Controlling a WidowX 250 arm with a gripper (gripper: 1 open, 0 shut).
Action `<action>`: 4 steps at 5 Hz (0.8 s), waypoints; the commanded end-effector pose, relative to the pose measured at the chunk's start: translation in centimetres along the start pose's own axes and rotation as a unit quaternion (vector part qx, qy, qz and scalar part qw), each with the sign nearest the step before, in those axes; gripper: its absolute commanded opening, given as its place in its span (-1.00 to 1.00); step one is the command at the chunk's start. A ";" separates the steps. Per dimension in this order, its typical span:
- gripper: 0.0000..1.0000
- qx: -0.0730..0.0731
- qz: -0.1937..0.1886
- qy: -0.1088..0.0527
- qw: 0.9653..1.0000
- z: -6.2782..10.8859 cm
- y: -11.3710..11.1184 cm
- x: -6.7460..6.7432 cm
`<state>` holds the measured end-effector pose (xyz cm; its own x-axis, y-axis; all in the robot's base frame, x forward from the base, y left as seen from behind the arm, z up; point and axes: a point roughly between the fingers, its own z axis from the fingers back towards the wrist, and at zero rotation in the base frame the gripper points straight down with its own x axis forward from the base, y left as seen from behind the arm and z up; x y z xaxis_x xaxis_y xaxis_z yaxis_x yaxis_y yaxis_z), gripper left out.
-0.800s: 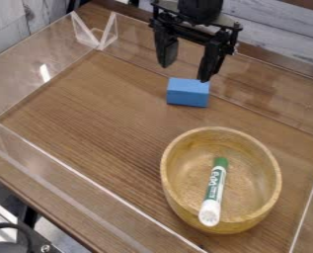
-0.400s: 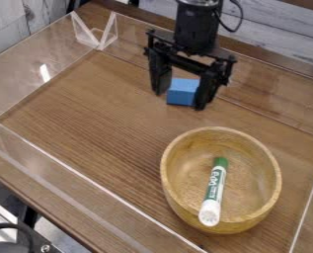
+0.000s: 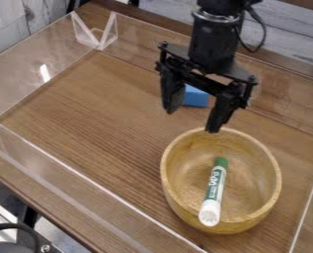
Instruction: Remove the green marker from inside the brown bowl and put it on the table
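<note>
The green marker (image 3: 214,187) lies inside the brown bowl (image 3: 184,156) at the front right of the table (image 3: 93,109), its white cap end toward the front rim. My gripper (image 3: 195,109) hangs just beyond the bowl's far rim, pointing down, fingers (image 3: 171,97) spread wide and open with nothing between them. It is above and behind the marker, not touching the bowl.
A blue block (image 3: 195,95) sits on the table behind the gripper, partly hidden by its fingers. Low clear acrylic walls (image 3: 40,69) border the tabletop on the left, front and back.
The gripper has come forward and to the right, from behind the blue block to just over the bowl's far rim, and it has sunk lower. Its fingers stayed open.
</note>
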<state>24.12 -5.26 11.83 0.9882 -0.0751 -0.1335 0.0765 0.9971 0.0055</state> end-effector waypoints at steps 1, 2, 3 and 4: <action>1.00 0.000 -0.020 -0.030 0.999 1.4 -1.3 -0.7; 1.00 0.006 -0.044 -0.039 0.998 1.3 -2.7 -1.5; 1.00 0.011 -0.059 -0.046 0.997 0.9 -4.0 -2.0; 1.00 0.014 -0.064 -0.049 0.997 0.1 -4.8 -2.2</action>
<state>21.21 -9.68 11.00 0.9762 -0.1976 -0.0889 0.2009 0.9791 0.0301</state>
